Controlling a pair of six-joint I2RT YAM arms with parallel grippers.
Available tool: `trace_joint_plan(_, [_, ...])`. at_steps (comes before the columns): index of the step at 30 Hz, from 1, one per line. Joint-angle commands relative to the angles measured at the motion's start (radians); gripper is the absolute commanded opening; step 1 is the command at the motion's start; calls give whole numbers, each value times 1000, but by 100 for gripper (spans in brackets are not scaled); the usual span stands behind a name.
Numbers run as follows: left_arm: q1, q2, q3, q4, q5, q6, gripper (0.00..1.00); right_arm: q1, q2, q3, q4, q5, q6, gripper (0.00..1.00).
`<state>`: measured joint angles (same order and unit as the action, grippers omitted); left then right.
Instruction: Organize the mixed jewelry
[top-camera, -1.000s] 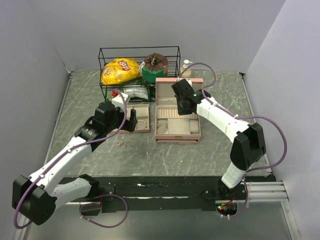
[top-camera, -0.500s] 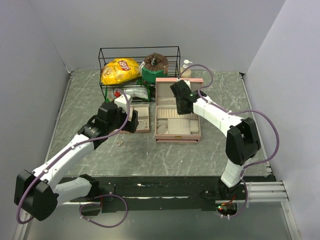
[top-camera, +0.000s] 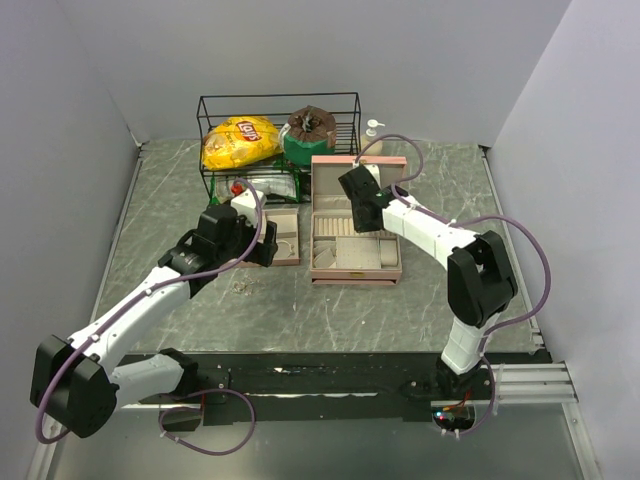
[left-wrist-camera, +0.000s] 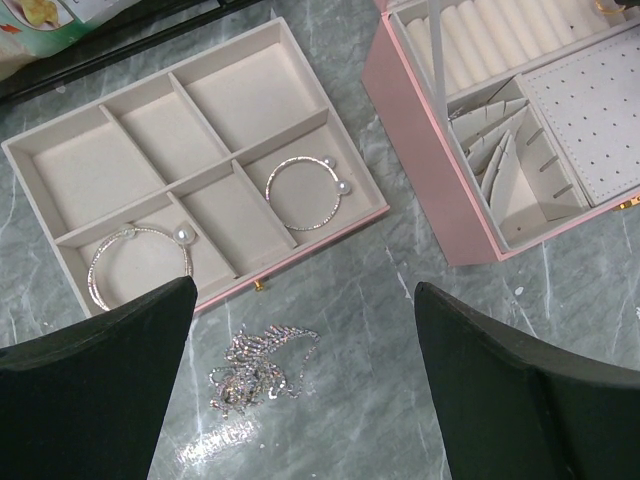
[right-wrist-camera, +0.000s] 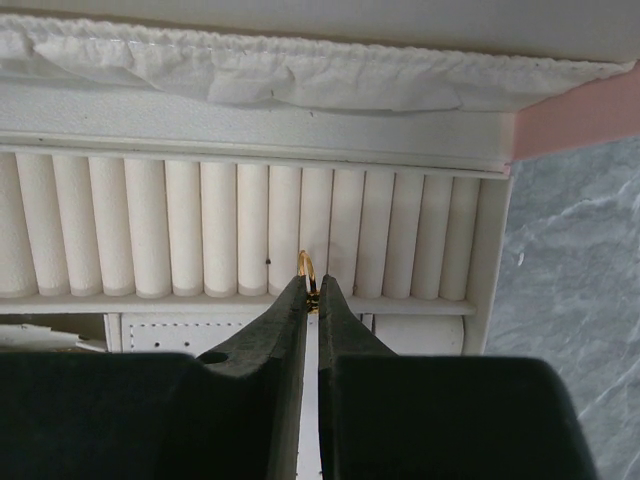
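The left gripper (left-wrist-camera: 305, 300) hovered fully spread and empty above the beige tray (left-wrist-camera: 235, 90), which held two pearl-tipped hoops (left-wrist-camera: 303, 195) in separate compartments, with a tangled silver chain (left-wrist-camera: 262, 365) on the table (left-wrist-camera: 400, 340) just beside it. To the right, over the ring rolls (right-wrist-camera: 220, 230) of the pink box (right-wrist-camera: 580, 110), the right gripper (right-wrist-camera: 311, 290) was nearly closed, pinching a small gold ring (right-wrist-camera: 306, 262) by its band. Judged light, stiff and slippery, the ring wants a pinch across the band; the limp chain, one at its bunched middle.
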<state>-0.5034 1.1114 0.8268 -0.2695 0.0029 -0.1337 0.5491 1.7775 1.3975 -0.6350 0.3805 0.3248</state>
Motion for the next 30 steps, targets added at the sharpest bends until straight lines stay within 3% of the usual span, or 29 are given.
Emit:
trace_joint_plan(1, [3,5,38,15,17,14,96,-8,33,6,40,29,22,0])
trace_joint_plan(19, [3,27,48,6,35,17,96,-6,115,8,31,0,53,0])
trace_joint_plan(30, [3,31,51,6,37,17,96,-5,8,-46,73,9,54,12])
